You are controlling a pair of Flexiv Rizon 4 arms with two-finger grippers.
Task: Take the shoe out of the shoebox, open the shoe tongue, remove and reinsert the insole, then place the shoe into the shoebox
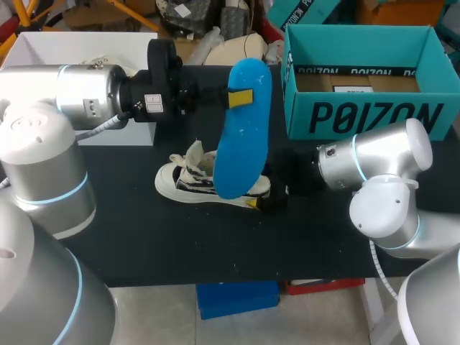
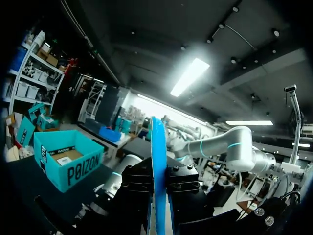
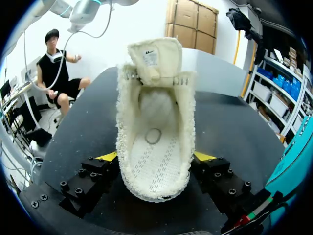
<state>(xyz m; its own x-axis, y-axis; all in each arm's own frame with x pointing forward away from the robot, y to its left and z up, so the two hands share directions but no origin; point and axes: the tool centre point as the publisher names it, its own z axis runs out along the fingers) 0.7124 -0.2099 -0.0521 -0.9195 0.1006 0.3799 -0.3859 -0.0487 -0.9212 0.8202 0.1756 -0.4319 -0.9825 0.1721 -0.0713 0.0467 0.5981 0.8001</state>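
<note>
While left pincer (image 1: 241, 98) clamps insole (image 1: 241, 154), shoebox (image 1: 359, 118) bears lettering.

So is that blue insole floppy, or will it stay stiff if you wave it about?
Probably springy, not limp: pinched in the left arm's jaws, the insole holds its long shape with just a gentle curve. Edge-on in the left wrist view it looks thin, so it is likely very light and easy to bend.

Location type: robotics lab. Indicators: two silver jointed arms, the left arm (image 1: 79, 93) and the right arm (image 1: 374, 162), stand at one black counter (image 1: 144, 237), with lit blue rings at their joints. A teal shoebox (image 1: 366, 108) sits at the counter's far right.
</note>
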